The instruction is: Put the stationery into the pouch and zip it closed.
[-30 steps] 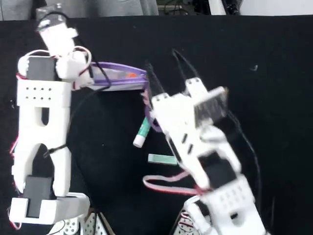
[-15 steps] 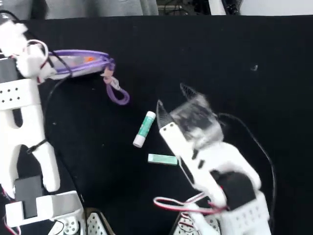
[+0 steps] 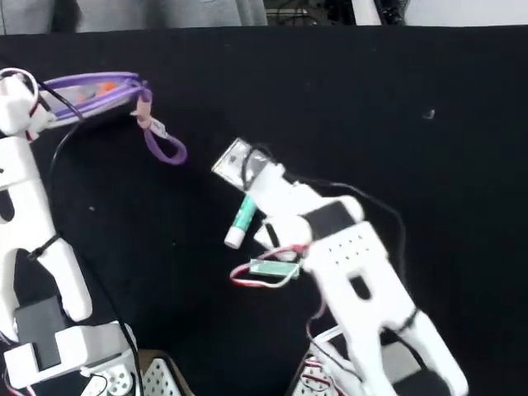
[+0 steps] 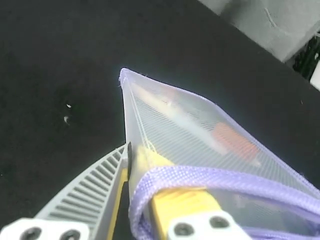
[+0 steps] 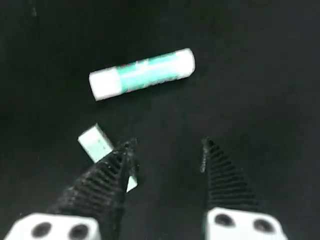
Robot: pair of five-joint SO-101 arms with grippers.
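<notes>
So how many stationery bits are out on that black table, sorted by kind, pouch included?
pouch: 1
glue stick: 1
small green block, perhaps an eraser: 1
Total: 3, leaving out whatever is already inside the pouch, which is too blurred to count.

Matte black cover over the whole bench [image 3: 462, 124], running under and all round the right jaws. 2 pale specks [image 4: 68, 105] on it, off to one side of the left jaws. Past the far edge: grey fabric [image 3: 165, 12], dark cables [image 3: 305, 11], white strip [image 3: 470, 10]. Light is even and diffuse.
</notes>
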